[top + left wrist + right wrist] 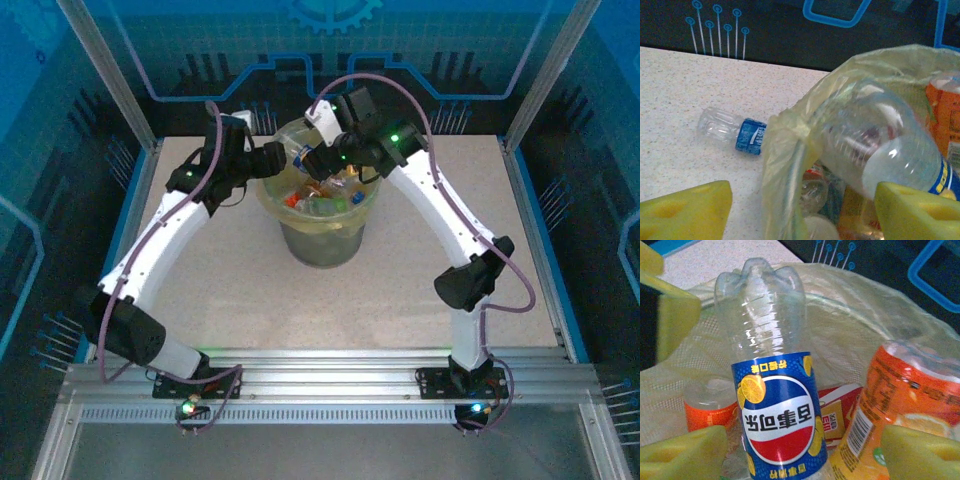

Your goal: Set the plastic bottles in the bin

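The bin [320, 238] stands mid-table, with several plastic bottles [322, 196] piled inside it. My left gripper [284, 158] is open at the bin's left rim, its yellow pads [690, 210] either side of the liner [790, 145]. A clear bottle with a blue-yellow label [880, 145] lies just inside the rim against the right pad. Another clear bottle with a blue label [735, 132] lies on the table outside the bin. My right gripper [802, 455] is open over the bin. A blue-red-labelled bottle [777, 405] stands base-up between its pads without touching them, and an orange bottle [900, 395] leans beside it.
The other gripper's yellow pads show at the bin's left rim in the right wrist view. Both arms [170, 225] reach over the bin from either side. A dark blue wall [790, 35] closes the table's far edge.
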`<state>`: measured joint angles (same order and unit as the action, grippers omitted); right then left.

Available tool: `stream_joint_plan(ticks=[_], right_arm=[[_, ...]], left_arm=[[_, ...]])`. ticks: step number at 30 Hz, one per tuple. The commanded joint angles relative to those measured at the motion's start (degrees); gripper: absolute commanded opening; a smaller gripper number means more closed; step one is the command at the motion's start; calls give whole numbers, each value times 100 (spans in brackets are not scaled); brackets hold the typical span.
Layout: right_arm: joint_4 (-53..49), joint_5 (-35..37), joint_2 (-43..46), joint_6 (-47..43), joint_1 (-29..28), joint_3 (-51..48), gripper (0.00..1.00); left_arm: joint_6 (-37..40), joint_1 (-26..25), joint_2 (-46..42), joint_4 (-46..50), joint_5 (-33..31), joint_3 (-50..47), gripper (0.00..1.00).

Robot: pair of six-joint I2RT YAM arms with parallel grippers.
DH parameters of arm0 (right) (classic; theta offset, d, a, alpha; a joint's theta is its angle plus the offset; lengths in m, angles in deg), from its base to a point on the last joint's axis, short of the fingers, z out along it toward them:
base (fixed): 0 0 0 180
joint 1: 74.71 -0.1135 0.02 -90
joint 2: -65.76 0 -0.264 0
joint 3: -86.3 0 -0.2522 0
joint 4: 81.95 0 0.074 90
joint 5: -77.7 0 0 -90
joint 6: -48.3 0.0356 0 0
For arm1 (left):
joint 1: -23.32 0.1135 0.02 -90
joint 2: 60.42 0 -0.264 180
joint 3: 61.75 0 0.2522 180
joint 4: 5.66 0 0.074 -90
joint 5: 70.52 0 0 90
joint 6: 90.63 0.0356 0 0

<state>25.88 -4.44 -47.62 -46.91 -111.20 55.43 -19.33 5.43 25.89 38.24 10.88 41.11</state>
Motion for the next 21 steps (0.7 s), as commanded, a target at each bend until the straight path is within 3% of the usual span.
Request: stream_joint_plan(ticks=[1,13,21], right_arm=[[-244,335,245,619,-68,226,79],[-190,612,467,1946,351,-383,61],[38,589,883,2147,452,-1074,58]], left_arm=[[164,49,169,-285,218,415,68],[542,49,769,-501,676,992,55],[416,49,1123,-563,1415,1212,45]])
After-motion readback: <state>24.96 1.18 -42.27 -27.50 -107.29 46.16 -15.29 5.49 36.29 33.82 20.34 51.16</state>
